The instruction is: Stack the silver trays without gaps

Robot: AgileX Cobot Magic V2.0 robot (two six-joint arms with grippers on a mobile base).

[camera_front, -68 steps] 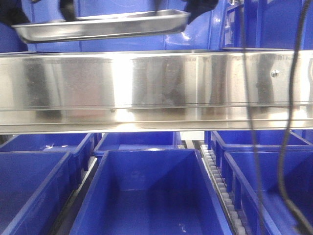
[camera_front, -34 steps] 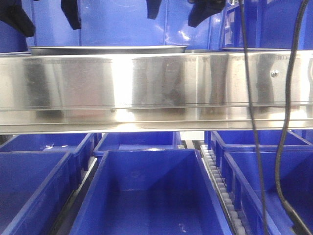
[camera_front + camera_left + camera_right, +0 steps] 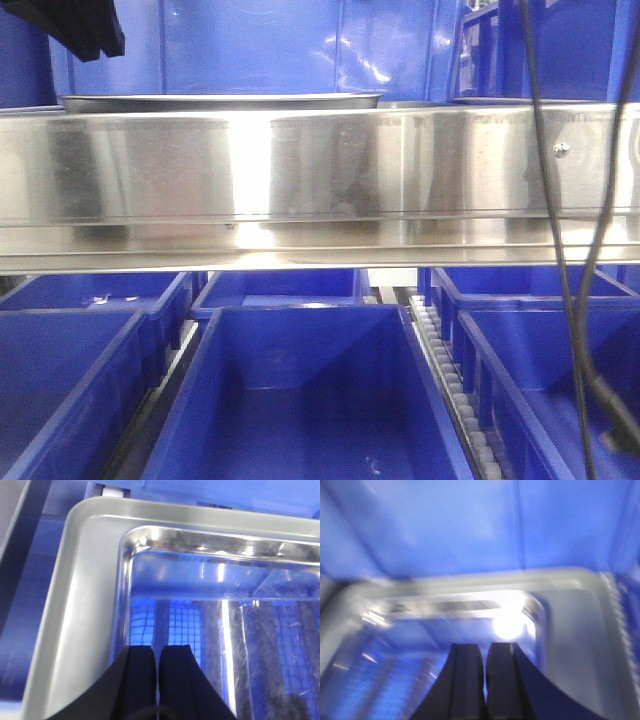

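Tray (image 3: pixel 220 101) sits on shelf (image 3: pixel 320 175) at left end; left gripper (image 3: pixel 156 672) and right gripper (image 3: pixel 485 672) above it, fingers nearly together, holding nothing

We see shiny silver trays (image 3: pixel 90 605) reflecting a blue grid pattern, black fingers on the left gripper (image 3: pixel 158 680) and right gripper (image 3: pixel 486 680), a mirror-bright steel shelf panel (image 3: pixel 320 180), saturated blue bins (image 3: pixel 300 400), and black cables (image 3: pixel 560 250).
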